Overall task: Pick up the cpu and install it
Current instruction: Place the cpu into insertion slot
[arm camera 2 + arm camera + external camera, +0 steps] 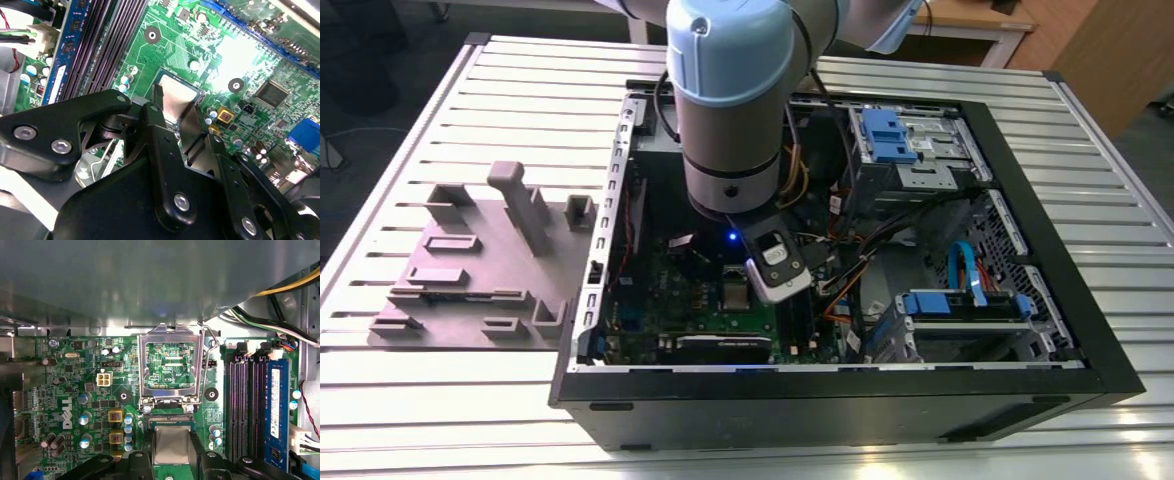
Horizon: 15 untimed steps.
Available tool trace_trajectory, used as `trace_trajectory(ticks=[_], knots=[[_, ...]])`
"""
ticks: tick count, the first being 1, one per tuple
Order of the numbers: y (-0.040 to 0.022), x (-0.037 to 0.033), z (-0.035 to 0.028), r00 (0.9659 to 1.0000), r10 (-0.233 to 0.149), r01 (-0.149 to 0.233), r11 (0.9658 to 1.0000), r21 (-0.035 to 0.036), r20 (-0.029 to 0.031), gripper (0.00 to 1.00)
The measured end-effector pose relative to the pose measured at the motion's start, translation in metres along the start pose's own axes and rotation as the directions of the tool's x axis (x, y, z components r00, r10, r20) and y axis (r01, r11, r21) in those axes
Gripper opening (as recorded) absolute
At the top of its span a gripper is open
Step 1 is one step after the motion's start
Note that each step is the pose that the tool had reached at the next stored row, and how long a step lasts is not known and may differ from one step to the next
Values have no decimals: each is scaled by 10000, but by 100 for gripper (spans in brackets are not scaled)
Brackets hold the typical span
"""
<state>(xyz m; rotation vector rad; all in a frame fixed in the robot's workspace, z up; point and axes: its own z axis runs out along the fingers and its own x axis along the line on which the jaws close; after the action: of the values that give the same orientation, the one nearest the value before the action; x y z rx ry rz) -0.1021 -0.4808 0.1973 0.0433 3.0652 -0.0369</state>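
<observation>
Gingerly, my black pincer [172,456] readies to clamp the small silvery square cpu [171,442], seemingly light and fragile, by opposite edges.

I log table [1101,190]: pale metal, ribbed slats running across exterior view. Bright glare patches on slats along near edge. Beyond far edge, toward exterior view's right, I see light wooden desk [981,25], brown wooden cabinet [1107,55] just beside it. Exterior view's upper left: dark floor [374,60], in shadow.

cpu [171,446] edges hidden behind pincer [171,434]
</observation>
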Motion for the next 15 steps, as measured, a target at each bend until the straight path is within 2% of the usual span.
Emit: trace_trajectory(ticks=[15], knots=[[1,-13,35,10000,-2,2,10000,6,0,41]])
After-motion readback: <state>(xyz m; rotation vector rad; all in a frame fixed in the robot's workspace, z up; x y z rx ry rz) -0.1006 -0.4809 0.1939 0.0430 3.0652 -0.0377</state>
